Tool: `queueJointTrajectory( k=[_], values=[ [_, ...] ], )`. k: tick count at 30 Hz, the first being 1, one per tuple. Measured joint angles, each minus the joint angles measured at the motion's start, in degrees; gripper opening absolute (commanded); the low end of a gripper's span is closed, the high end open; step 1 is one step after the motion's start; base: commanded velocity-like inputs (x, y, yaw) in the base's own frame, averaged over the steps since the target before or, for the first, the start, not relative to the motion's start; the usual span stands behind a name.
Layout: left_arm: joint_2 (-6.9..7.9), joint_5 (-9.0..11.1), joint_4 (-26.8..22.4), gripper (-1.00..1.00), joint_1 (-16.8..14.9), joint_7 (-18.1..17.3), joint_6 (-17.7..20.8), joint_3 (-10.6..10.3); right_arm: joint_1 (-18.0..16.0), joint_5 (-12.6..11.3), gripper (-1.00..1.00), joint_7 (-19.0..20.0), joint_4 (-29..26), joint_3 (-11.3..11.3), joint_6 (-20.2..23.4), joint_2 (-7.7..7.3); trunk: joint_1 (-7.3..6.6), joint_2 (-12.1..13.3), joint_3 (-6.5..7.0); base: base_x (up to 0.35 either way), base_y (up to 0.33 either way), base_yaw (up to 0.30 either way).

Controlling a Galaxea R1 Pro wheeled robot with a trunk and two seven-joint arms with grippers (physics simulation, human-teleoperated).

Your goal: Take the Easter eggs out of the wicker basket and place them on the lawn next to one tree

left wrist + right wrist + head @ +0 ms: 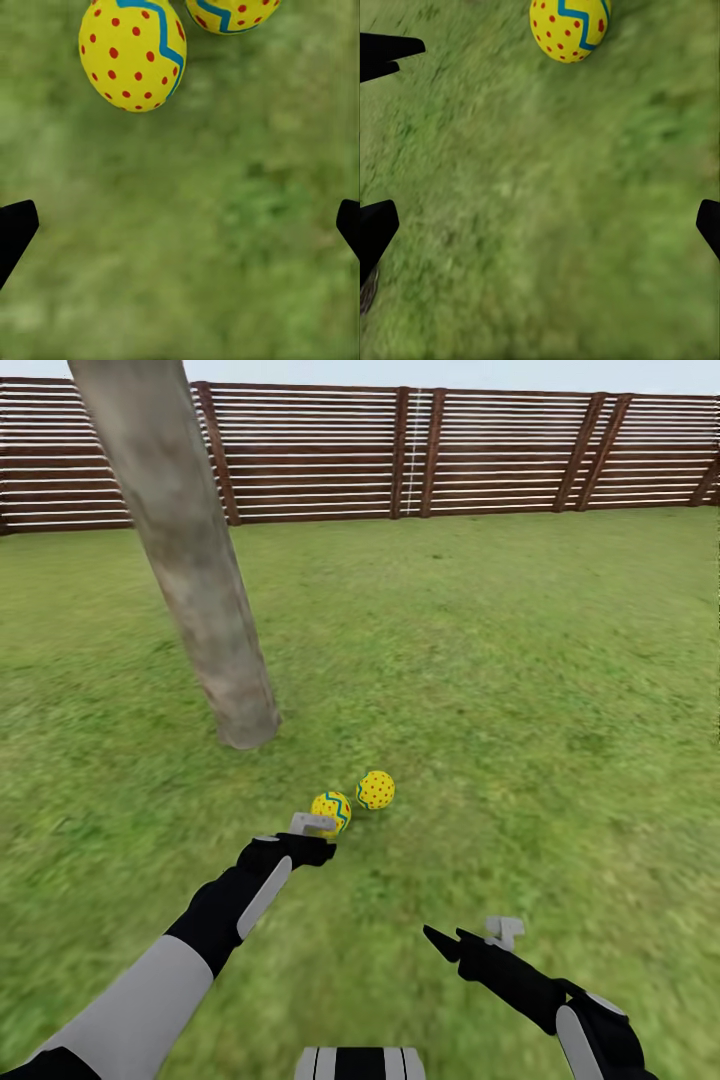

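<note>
Two yellow Easter eggs with red dots lie on the lawn (pixel 520 690) close to the foot of the thick grey-brown tree (pixel 205 600). The nearer egg (pixel 331 810) has a blue-green zigzag; the other egg (pixel 376 790) rests just right of it. My left gripper (pixel 316 847) hovers right in front of the striped egg (pixel 133 52), open and empty, with the second egg (pixel 229 13) beyond. My right gripper (pixel 450 940) hangs open over bare grass lower right, and a zigzag egg (pixel 569 28) lies ahead of it. The wicker basket just shows at the lower left edge of the right wrist view.
A brown slatted wooden fence (pixel 420 450) closes the garden at the back. Open grass stretches to the right of the tree and behind the eggs. A black pointed part (pixel 386 52) juts into the right wrist view near its edge.
</note>
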Motion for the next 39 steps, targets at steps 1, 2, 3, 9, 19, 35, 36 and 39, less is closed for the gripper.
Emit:
queueJointTrajectory(
  k=[1,2,3,9,19,35,36,39],
  values=[
    [0.00,0.0,0.0,1.00,0.0,0.1,0.0,0.0,0.0,0.0,1.00,0.0,0.1,0.0,0.0,0.00,-0.03,0.0,0.22,-0.002,0.000,0.000],
    [0.00,0.0,0.1,1.00,0.0,0.1,0.0,0.0,0.0,0.0,1.00,0.0,0.2,0.0,0.0,0.00,-0.05,0.0,0.44,-0.002,0.000,0.000],
    [0.00,0.0,0.1,1.00,0.0,0.1,0.0,0.0,0.0,0.0,1.00,0.0,0.2,0.0,0.0,0.00,-0.08,0.0,0.67,-0.001,0.000,0.000],
    [0.00,0.0,0.1,1.00,0.0,0.3,0.0,0.0,0.0,0.0,1.00,0.0,0.4,0.0,0.0,0.00,-0.23,0.1,2.00,0.000,0.000,0.000],
    [-0.02,-0.1,0.2,1.00,0.0,0.4,0.0,0.0,0.0,0.0,1.00,0.0,1.2,-0.1,0.0,0.00,-0.49,0.3,4.21,0.000,0.000,0.000],
    [-0.02,-0.1,0.3,1.00,0.0,0.4,0.0,0.0,0.0,0.0,1.00,-0.1,1.4,-0.1,0.0,0.00,-0.90,0.5,7.76,0.000,0.000,0.000],
    [-0.03,-0.1,0.3,1.00,0.0,0.4,0.0,0.0,0.0,0.0,1.00,-0.1,1.4,-0.1,0.0,0.00,-0.93,0.5,7.98,0.000,0.000,0.000],
    [-0.07,-0.1,0.6,1.00,0.0,0.4,0.0,0.0,0.0,0.0,1.00,-0.1,1.4,-0.1,0.0,0.00,-1.00,0.5,8.65,0.000,0.000,0.000]
  ],
)
